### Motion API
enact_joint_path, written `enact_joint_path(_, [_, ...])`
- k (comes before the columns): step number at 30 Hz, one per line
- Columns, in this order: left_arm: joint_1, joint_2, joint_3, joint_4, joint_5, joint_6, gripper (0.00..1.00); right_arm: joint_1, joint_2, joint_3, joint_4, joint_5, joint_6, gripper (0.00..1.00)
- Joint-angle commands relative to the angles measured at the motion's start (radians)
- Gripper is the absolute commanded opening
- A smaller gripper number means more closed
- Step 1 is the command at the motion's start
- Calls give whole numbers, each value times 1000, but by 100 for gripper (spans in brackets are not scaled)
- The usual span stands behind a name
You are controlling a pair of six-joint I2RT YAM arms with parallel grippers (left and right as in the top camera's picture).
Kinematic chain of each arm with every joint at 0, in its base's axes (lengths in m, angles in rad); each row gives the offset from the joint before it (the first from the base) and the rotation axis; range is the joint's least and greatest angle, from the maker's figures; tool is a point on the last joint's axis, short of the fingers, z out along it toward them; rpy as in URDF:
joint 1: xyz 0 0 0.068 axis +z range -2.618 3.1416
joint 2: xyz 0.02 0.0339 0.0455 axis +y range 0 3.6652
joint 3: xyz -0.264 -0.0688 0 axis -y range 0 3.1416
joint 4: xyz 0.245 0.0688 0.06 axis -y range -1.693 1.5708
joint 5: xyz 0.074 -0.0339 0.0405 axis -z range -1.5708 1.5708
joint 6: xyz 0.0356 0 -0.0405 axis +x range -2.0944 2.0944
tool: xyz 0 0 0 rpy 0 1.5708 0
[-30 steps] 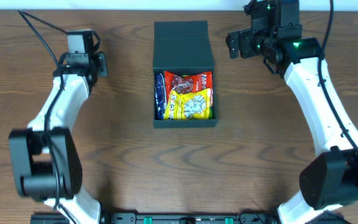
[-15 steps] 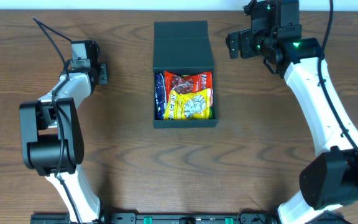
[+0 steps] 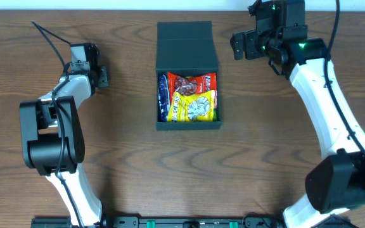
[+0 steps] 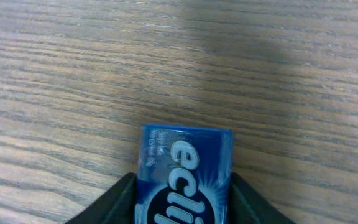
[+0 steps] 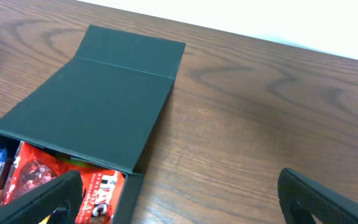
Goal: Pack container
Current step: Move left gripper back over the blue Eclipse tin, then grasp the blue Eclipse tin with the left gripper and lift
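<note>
The container point(image 3: 189, 125) is a dark rectangular box in the middle of the table, and its hinged flap lid point(image 3: 185, 39) lies open at the back. Inside lie a blue packet point(image 3: 163, 96), a red packet point(image 3: 192, 82) and a yellow packet point(image 3: 195, 106). My left gripper point(image 3: 101, 75) is left of the box. In the left wrist view it point(image 4: 182, 190) is shut on a blue Eclipse gum pack point(image 4: 185, 162) just above the wood. My right gripper point(image 3: 239, 44) is open and empty, right of the lid. The right wrist view shows its fingers point(image 5: 185, 202) apart, with the container point(image 5: 98, 106) at the left.
The brown wooden table point(image 3: 132, 158) surrounds the box. A white wall strip point(image 5: 291, 18) runs beyond the table's far edge. The arm bases stand at the front left point(image 3: 49, 158) and front right point(image 3: 344, 183).
My left arm has folded in, its elbow swinging back away from the base, while its wrist shifted slightly. The right arm and the box contents have not moved.
</note>
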Motion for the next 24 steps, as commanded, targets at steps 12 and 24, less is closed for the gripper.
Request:
enact_joint_path(12, [-21,-85,14,-5,6,9,24,-10,3,4,-2,7,13,99])
enact_joint_path(24, [-186,-332,14,-53,131,163,10,-23,3,4,-5,32,13,99])
